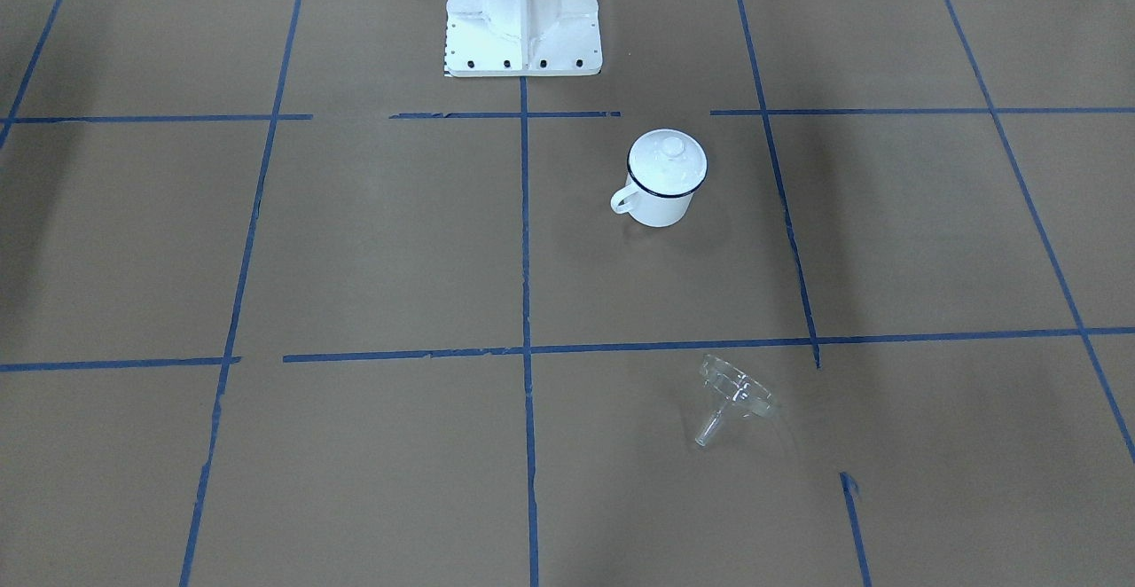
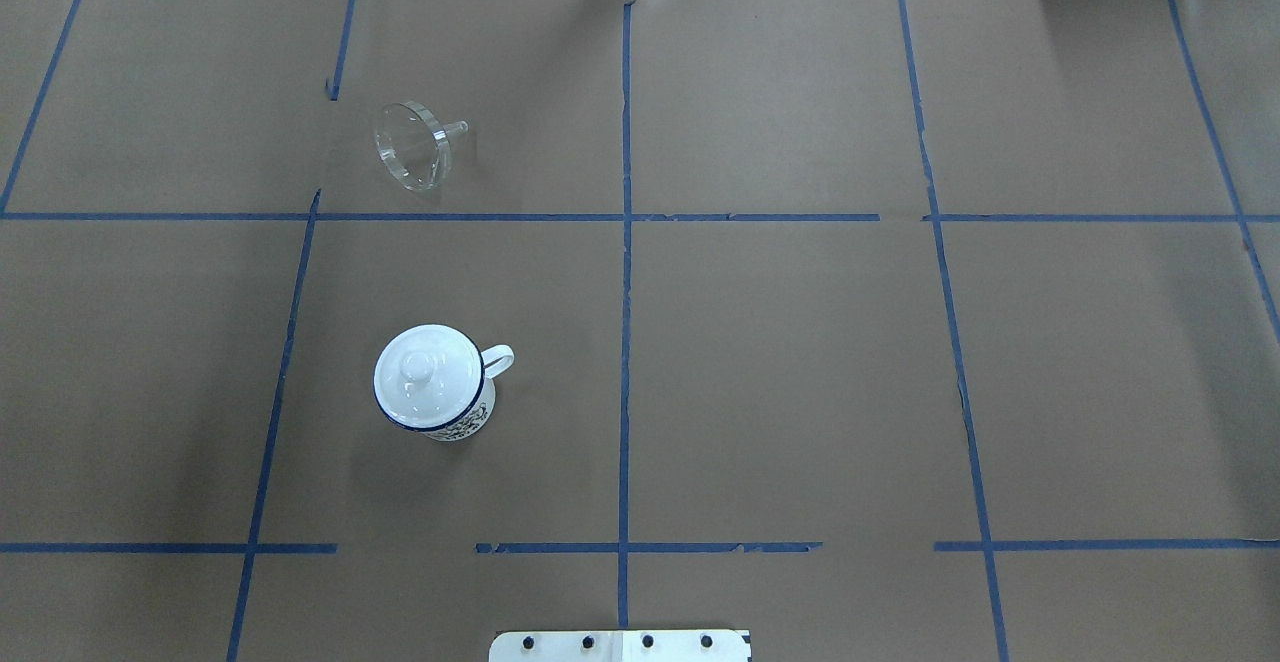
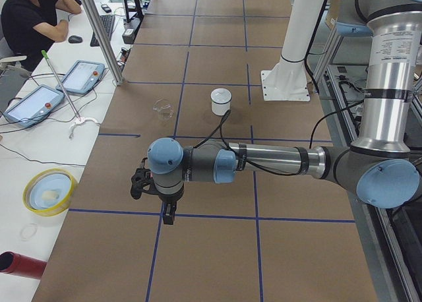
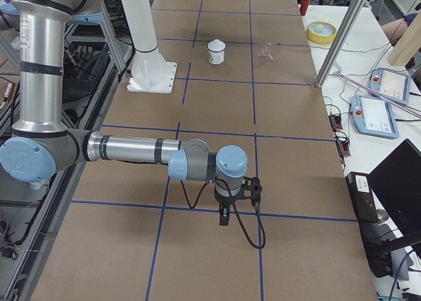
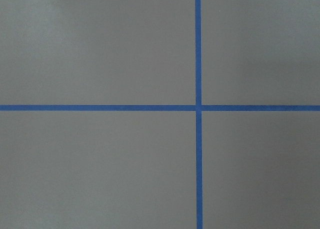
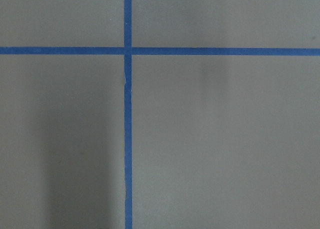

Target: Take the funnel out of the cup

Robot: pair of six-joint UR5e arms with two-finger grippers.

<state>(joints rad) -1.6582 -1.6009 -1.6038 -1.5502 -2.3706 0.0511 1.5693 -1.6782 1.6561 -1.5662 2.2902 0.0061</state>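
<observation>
The clear funnel lies on its side on the brown paper, spout along the table, well apart from the cup; it also shows in the overhead view. The white cup with a dark blue rim stands upright, and a round white knobbed lid sits on it. My left gripper hangs over a blue tape line far from both, seen only in the exterior left view. My right gripper shows only in the exterior right view. I cannot tell whether either is open or shut.
The white robot base stands behind the cup. A yellow bowl, a red cylinder and control tablets lie on the side bench by an operator. Blue tape lines grid the table.
</observation>
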